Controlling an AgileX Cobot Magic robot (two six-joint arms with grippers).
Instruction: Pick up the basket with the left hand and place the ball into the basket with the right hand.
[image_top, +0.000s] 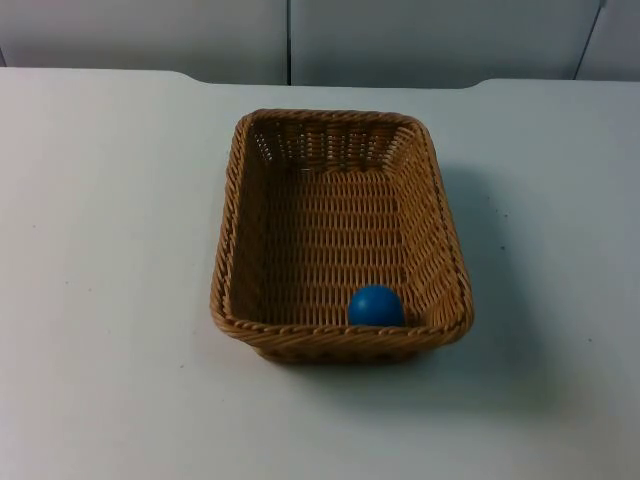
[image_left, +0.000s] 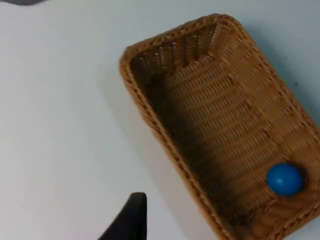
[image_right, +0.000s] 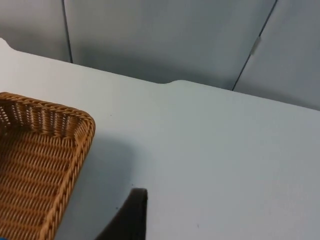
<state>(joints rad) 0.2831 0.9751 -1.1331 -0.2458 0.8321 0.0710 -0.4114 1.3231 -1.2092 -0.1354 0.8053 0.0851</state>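
Observation:
A woven tan basket (image_top: 228, 250) stands on the white table (image_top: 100, 250), its long side running away from me. A blue ball (image_top: 376, 305) lies inside it, against the near wall towards the right corner. My left gripper (image_left: 131, 222) hangs above the bare table beside the basket (image_left: 150, 117), apart from it, and looks down on the ball (image_left: 284, 179). My right gripper (image_right: 131, 220) hovers over the table beside one corner of the basket (image_right: 82, 145), facing the partition wall. Neither gripper holds anything that I can see.
The grey partition wall (image_top: 400, 40) closes off the table's far edge, with a vertical seam in it (image_right: 65, 30). White table surface spreads on every side of the basket.

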